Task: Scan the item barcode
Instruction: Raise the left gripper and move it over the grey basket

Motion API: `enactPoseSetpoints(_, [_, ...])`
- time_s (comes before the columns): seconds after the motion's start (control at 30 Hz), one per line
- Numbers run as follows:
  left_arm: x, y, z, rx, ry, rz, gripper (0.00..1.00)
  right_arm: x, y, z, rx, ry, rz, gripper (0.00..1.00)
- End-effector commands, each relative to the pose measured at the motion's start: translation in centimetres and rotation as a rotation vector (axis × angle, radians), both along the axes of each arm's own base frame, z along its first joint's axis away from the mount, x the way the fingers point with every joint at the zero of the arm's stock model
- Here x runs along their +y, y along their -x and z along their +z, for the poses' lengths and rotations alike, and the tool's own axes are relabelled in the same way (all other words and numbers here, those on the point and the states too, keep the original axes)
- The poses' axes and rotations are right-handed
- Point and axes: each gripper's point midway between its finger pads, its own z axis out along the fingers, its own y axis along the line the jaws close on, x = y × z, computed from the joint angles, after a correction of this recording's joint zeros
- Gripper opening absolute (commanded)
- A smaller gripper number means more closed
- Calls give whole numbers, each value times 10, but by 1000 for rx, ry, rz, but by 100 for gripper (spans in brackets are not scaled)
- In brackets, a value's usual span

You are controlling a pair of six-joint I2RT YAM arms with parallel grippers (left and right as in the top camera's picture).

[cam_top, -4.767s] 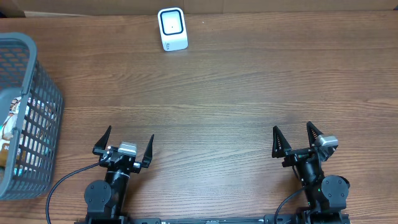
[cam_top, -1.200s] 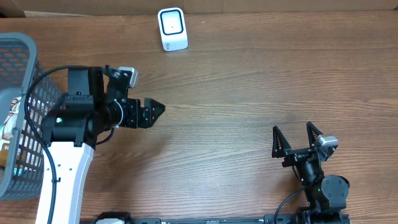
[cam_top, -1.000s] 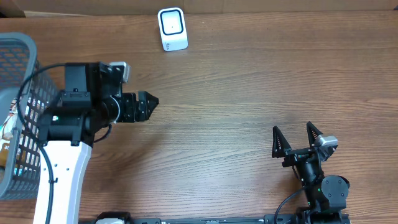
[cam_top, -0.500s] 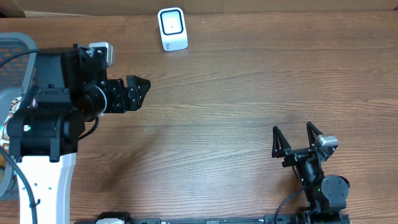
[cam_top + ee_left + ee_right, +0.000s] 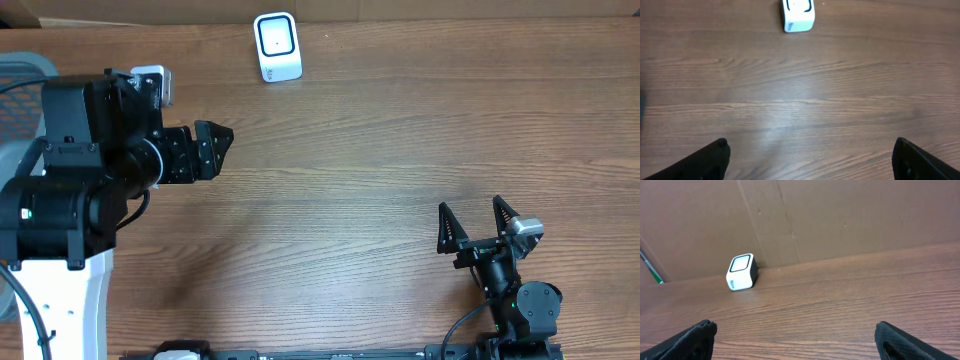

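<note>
The white barcode scanner (image 5: 277,46) stands at the table's far edge, also seen in the left wrist view (image 5: 798,14) and the right wrist view (image 5: 742,271). My left gripper (image 5: 214,146) hangs open and empty above the left part of the table, pointing right, left of and nearer than the scanner. In its wrist view the left gripper (image 5: 811,146) has only bare wood between its fingers. My right gripper (image 5: 478,224) rests open and empty at the near right; its wrist view shows the right gripper (image 5: 796,327) over bare table. The item is hidden.
A grey mesh basket (image 5: 22,66) sits at the left edge, mostly covered by my raised left arm (image 5: 70,200). A brown cardboard wall (image 5: 840,215) runs behind the table's far edge.
My left arm has risen and moved a little forward, now covering most of the basket; its gripper stays open. The right arm has not moved.
</note>
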Motion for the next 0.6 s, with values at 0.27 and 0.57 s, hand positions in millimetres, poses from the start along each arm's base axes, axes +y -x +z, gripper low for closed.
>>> enactPoseSetpoints(0.27, [5, -15, 6, 37, -29, 23, 89, -1, -1, -4, 9, -10, -8, 100])
enactPoseSetpoints(0.57, [13, -16, 21, -12, -85, 32, 92, -1, -1, -4, 9, -10, -8, 100])
